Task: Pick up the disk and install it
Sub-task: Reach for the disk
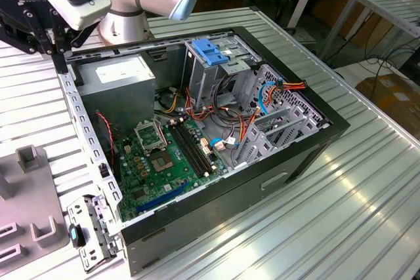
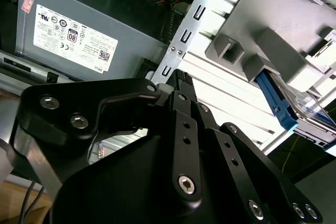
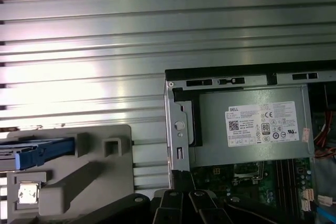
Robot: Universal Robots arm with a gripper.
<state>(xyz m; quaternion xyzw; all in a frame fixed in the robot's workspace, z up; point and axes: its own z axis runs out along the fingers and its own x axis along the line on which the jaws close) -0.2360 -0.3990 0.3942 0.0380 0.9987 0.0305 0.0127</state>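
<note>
The disk (image 3: 32, 150), a flat silver drive with blue side rails, lies in a slot of the grey fixture (image 3: 79, 174) on the ribbed table, beside the open computer case. In the second wrist view the disk (image 2: 294, 114) shows its blue rail under the fixture's grey blocks (image 2: 273, 51). My gripper (image 2: 180, 77) hangs above the case's rear corner near the power supply, apart from the disk. Its fingers meet at the tips with nothing between them. In the exterior view the gripper (image 1: 61, 63) is at the exterior view's left, over the case's edge.
The open computer case (image 1: 308, 155) holds a grey power-supply box (image 1: 121, 77), a motherboard (image 1: 164, 162), cables and a grey drive cage with a blue latch (image 1: 211, 54). A perforated metal rail (image 1: 82, 129) runs along the case's side. The grey fixture (image 1: 29, 188) sits at the exterior view's left.
</note>
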